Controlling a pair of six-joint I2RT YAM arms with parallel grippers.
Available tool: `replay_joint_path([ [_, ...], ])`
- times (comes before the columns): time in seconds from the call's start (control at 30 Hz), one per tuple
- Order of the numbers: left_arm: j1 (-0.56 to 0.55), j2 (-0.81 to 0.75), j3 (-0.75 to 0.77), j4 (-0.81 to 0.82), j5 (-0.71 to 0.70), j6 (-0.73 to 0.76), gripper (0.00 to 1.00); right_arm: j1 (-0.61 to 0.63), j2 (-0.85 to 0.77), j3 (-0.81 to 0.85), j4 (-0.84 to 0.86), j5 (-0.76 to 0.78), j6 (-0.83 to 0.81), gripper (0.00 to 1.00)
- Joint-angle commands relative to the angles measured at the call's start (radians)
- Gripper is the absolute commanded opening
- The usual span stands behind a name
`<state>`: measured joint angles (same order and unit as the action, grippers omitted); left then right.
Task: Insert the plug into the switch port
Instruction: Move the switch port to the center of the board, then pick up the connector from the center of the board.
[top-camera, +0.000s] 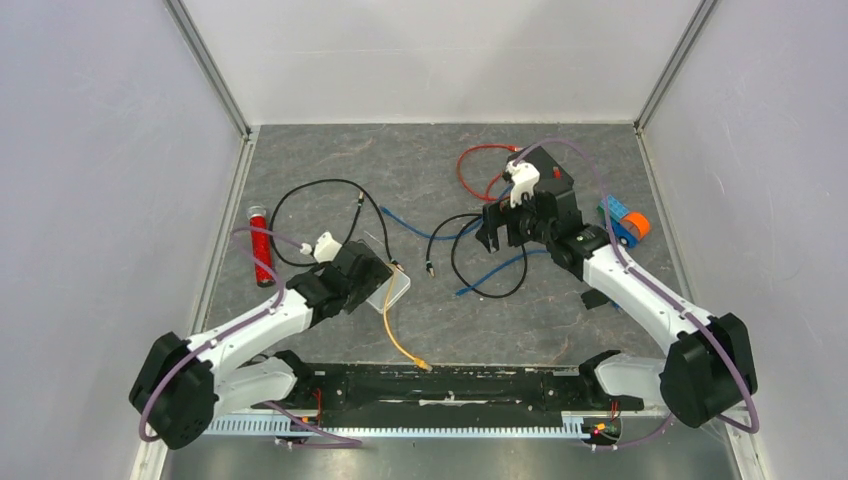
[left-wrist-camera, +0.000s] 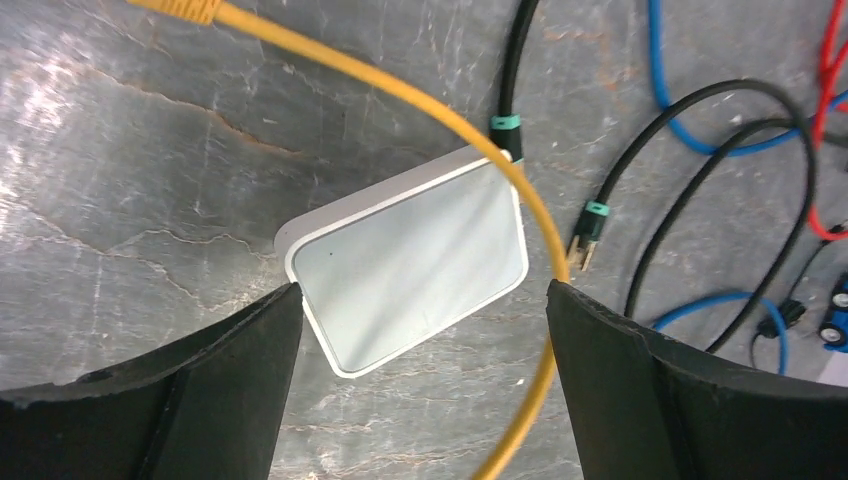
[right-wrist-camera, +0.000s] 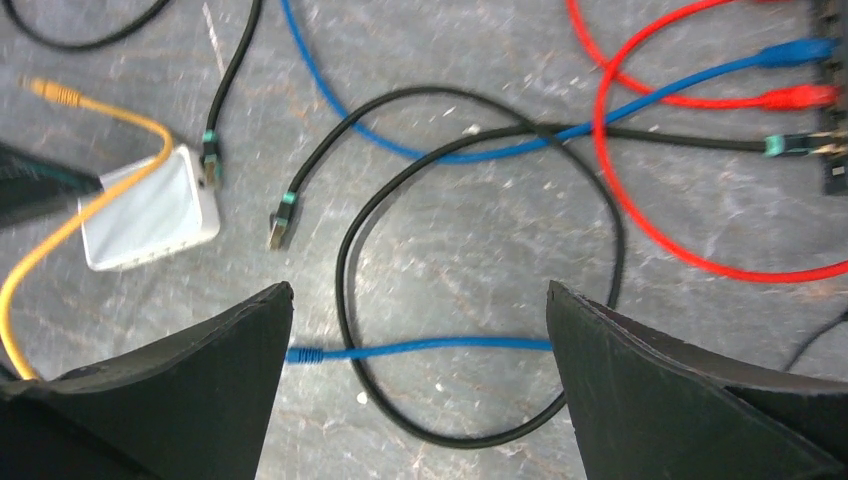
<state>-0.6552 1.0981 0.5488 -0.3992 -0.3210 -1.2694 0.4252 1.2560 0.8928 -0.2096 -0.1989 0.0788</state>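
A small white switch box (top-camera: 394, 289) lies on the grey table, with a yellow cable (top-camera: 392, 325) lying across it and a black cable's loose plug at its far corner. In the left wrist view the switch (left-wrist-camera: 410, 260) sits just beyond my open, empty left gripper (left-wrist-camera: 422, 290), partly between the fingertips. A loose black plug with a green band (left-wrist-camera: 587, 240) lies right of the switch; it also shows in the top view (top-camera: 430, 268). My right gripper (right-wrist-camera: 418, 290) is open and empty above a blue cable end (right-wrist-camera: 305, 354) and a black cable loop (right-wrist-camera: 480, 420).
A black port panel (right-wrist-camera: 835, 120) at the back right has red, blue and black cables plugged in. A red tube (top-camera: 261, 247) lies at the left. A blue and orange toy (top-camera: 625, 222) lies at the right. One of the yellow cable's free plugs (top-camera: 421, 362) lies near the front rail.
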Motion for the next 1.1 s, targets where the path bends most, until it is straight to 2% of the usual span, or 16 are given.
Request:
replay_joint_path([
  [0.0,-0.011,-0.111,0.031,-0.085,-0.193,0.022,0.96,0.068,-0.062,-0.118,0.078,-0.044,-0.044,0.98],
  [0.13,-0.011,-0.229,0.011,-0.124,-0.269,0.175,0.95,0.132,-0.105,-0.201,0.133,-0.025,-0.137,0.98],
  [0.23,-0.011,-0.319,0.003,-0.141,-0.260,0.272,0.94,0.151,-0.147,-0.261,0.185,-0.058,-0.200,0.98],
  [0.33,-0.011,-0.390,-0.002,-0.135,-0.183,0.425,0.91,0.186,-0.187,-0.320,0.274,-0.064,-0.182,0.98],
  [0.43,-0.010,-0.430,0.012,-0.203,-0.198,0.441,0.91,0.263,-0.206,-0.377,0.384,-0.073,-0.131,0.97],
  [0.53,-0.004,-0.434,0.047,-0.244,-0.196,0.508,0.92,0.391,-0.179,-0.387,0.435,0.010,-0.083,0.96],
  [0.6,-0.004,-0.428,0.072,-0.275,-0.221,0.546,0.94,0.468,-0.135,-0.382,0.465,0.085,-0.004,0.93],
  [0.67,0.003,-0.429,0.090,-0.308,-0.274,0.525,0.96,0.519,-0.074,-0.364,0.508,0.131,0.133,0.84],
  [0.73,0.032,-0.429,0.101,-0.308,-0.260,0.536,0.97,0.556,-0.005,-0.336,0.549,0.162,0.279,0.75],
  [0.9,0.126,-0.393,0.158,-0.331,-0.228,0.645,0.98,0.598,0.150,-0.273,0.665,0.148,0.651,0.73],
  [0.97,0.146,-0.392,0.180,-0.338,-0.229,0.686,0.98,0.619,0.181,-0.261,0.759,0.168,0.733,0.72],
  [1.07,0.158,-0.405,0.194,-0.338,-0.258,0.732,0.98,0.627,0.250,-0.207,0.812,0.191,0.825,0.72],
])
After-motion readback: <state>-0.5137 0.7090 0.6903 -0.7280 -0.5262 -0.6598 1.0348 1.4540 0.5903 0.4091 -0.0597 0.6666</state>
